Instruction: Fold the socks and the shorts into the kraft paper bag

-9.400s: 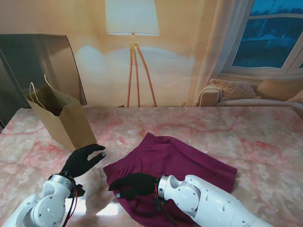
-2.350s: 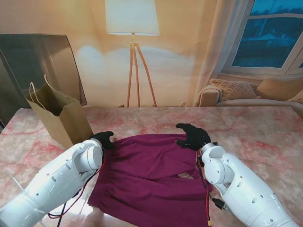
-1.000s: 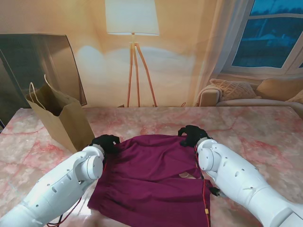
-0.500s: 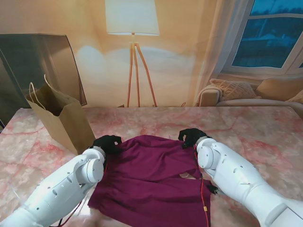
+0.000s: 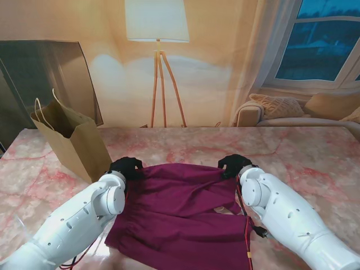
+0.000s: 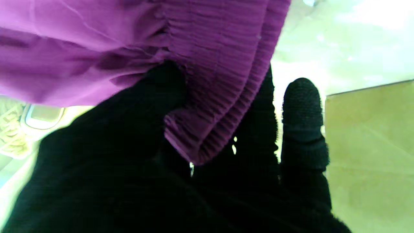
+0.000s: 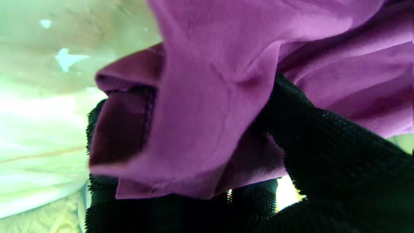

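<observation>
Both hands clamped on the far edge of the maroon shorts (image 5: 180, 208). Left hand (image 5: 125, 167) pinching the ribbed, gathered band (image 6: 223, 81) between thumb and fingers, one fingertip (image 6: 302, 97) sticking out free past the cloth. Right hand (image 5: 233, 163) wrapped around the opposite far corner, a hemmed flap (image 7: 181, 129) draped over the fingers, thumb pressing across it. Far edge pulled fairly taut between the two fists, the rest of the garment trailing back toward the wrists and lying on the pink marble table (image 5: 315, 163).

Handling, as a guess: thin, floppy, very light fabric, no stiffness whatsoever, so sagging wherever unsupported and creasing wherever it likes. Elastic band probably the best grab spot, thicker and grippier than the smooth leg cloth, which looks a bit slippery and could slide out of a loose pinch. Corner grips like these seem right for a fold, just need both ends moving together, otherwise a lopsided bunch.

Kraft paper bag (image 5: 76, 143) standing open just beyond the left fingertips, tan wall also showing in the left wrist view. Light and tippy by the look of it, easy to knock over. No socks visible anywhere.
</observation>
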Controlling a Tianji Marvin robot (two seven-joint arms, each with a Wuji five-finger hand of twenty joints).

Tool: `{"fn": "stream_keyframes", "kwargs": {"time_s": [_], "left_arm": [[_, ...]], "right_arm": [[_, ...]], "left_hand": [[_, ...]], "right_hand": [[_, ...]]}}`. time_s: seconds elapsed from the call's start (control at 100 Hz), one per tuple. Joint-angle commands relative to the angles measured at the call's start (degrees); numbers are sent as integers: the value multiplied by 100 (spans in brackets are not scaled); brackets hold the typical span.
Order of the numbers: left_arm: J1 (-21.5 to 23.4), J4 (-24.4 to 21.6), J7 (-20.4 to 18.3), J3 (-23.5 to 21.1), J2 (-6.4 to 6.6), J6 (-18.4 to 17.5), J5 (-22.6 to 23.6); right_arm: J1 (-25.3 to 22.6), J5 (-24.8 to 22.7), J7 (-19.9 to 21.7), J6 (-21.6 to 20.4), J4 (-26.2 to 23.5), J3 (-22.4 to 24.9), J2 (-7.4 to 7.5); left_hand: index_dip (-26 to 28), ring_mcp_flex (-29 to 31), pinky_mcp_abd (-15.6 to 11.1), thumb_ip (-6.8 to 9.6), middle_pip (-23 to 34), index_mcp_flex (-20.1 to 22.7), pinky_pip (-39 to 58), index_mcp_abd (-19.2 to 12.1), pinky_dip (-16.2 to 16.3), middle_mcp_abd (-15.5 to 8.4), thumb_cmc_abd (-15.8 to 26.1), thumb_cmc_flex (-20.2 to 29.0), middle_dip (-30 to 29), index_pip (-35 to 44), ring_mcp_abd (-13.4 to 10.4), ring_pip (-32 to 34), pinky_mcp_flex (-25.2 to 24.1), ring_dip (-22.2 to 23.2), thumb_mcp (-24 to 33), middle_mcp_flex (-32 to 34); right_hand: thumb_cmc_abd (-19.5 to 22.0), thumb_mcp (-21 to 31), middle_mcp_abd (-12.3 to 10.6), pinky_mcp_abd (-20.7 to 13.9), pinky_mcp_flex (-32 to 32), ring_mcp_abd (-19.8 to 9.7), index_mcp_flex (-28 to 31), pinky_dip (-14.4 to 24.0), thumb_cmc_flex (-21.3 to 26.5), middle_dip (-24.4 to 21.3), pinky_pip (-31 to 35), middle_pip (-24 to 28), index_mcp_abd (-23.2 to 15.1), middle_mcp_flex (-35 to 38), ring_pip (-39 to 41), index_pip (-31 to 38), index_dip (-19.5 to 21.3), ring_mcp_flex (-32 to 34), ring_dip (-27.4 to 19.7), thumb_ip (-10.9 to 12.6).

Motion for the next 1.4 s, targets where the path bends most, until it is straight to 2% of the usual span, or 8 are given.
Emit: {"fn": "stream_keyframes", "kwargs": {"time_s": [0.0,0.39,0.62,0.76,0.8,1.04,1.17,1.39], "left_arm": [[-132,-12,-47,-4,-34,55,-30],[-636,368,874,5,-419,656,-212],[-1013,723,1370,30,-649,806,-352],[-1196,895,1635,27,-758,847,-398],[-1224,920,1692,11,-782,856,-422],[-1128,770,1757,-105,-731,859,-316],[-945,526,1648,-230,-637,795,-257],[-648,58,1258,-442,-428,702,-85]], "right_arm": [[-104,-32,-84,44,-147,78,75],[-396,-463,-1379,357,-640,752,-74],[-361,-596,-1611,466,-824,958,-96],[-380,-720,-1790,550,-918,1105,-99],[-403,-766,-1843,574,-945,1152,-96],[-845,-1041,-1728,590,-1398,1597,12],[-1303,-1296,-1451,417,-1928,1934,120],[-2284,-1609,-998,-37,-3039,2557,246]], "left_hand": [[-78,191,42,-236,-4,336,186,-260,-36,-167,73,175,138,53,-122,101,-11,-36,-15,302],[-178,239,62,-255,-167,399,276,-287,-8,-196,3,46,-183,190,-79,150,71,-95,82,371],[-210,264,75,-254,-234,438,289,-353,-20,-259,-60,30,-318,215,-118,145,85,-144,142,421],[-228,273,87,-258,-282,450,293,-389,-24,-286,-91,0,-385,219,-173,142,89,-156,179,426],[-231,249,91,-259,-287,456,284,-388,-28,-287,-98,0,-397,224,-59,129,72,-162,193,434],[-238,225,127,-269,-306,460,264,-449,-33,-304,-105,-8,-424,239,-52,130,24,-165,209,432],[-257,85,156,-266,-333,488,222,-521,-31,-273,-129,29,-419,245,14,105,-102,-157,235,399],[-307,-604,292,-276,-394,524,-246,-670,-51,-314,-142,-15,-314,250,76,-258,-815,-165,262,197]], "right_hand": [[129,65,66,71,103,91,332,190,12,-101,382,-49,-177,270,-29,256,250,239,-62,-40],[283,-62,65,-45,94,-79,293,235,-28,224,551,480,-215,199,476,168,354,215,126,-14],[233,-131,39,-96,94,-111,324,222,26,190,555,531,-217,221,549,149,257,206,111,-7],[-94,-196,87,-94,279,-69,409,148,157,-115,538,521,-35,430,447,271,-108,408,-77,-49],[-180,-230,131,-68,350,-49,410,150,176,-180,571,530,80,493,445,298,-161,497,-101,-69],[-619,-285,115,-30,524,-38,540,176,31,-266,757,699,93,664,567,421,-178,712,-95,-234],[-622,-214,98,-32,502,-7,606,156,86,-278,739,632,42,691,524,402,-228,681,-112,-222],[-502,-71,208,43,499,98,661,134,129,-189,696,388,216,791,417,341,-408,739,-96,-174]]}}
